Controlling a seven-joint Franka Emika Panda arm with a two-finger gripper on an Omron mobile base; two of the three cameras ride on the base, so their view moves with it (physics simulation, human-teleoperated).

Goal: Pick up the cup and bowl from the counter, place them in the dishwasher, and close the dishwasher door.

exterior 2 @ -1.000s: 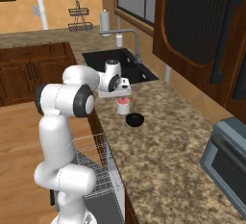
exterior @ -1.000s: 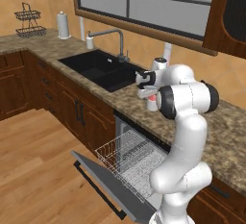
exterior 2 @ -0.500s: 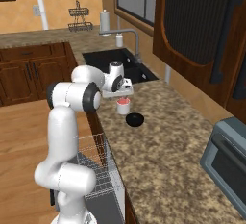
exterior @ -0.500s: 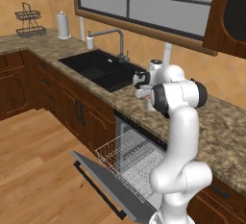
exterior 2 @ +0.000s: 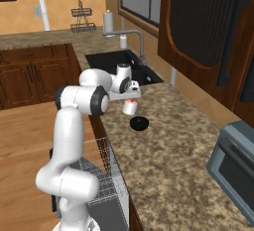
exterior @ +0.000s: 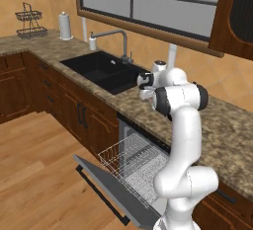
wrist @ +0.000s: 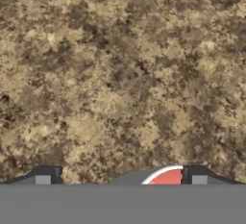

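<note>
My tool (exterior 2: 130,101) hangs above the counter (exterior 2: 168,145), wide open at the cup (exterior 2: 130,108), which is tipped on the granite just beside the sink (exterior 2: 121,69). In the hand view the cup's (wrist: 166,176) white rim and pink-red inside show between the two dark fingertips (wrist: 44,175), with speckled counter (wrist: 120,74) beneath. From the left base view I see the tool (exterior: 146,90) at the counter's (exterior: 232,130) front edge, near the faucet (exterior: 113,39). The bowl (exterior 2: 139,123) sits on the counter just beyond the cup, apart from it. The dishwasher (exterior: 143,162) stands open under the counter, its white wire rack (exterior: 129,167) pulled out over the lowered dishwasher door (exterior: 106,189); in the right base view the rack (exterior 2: 99,175) shows beside my arm's base. A grey toaster oven (exterior 2: 235,168) rests far along the counter, and a paper roll (exterior: 64,25) stands by the wall past the sink.
</note>
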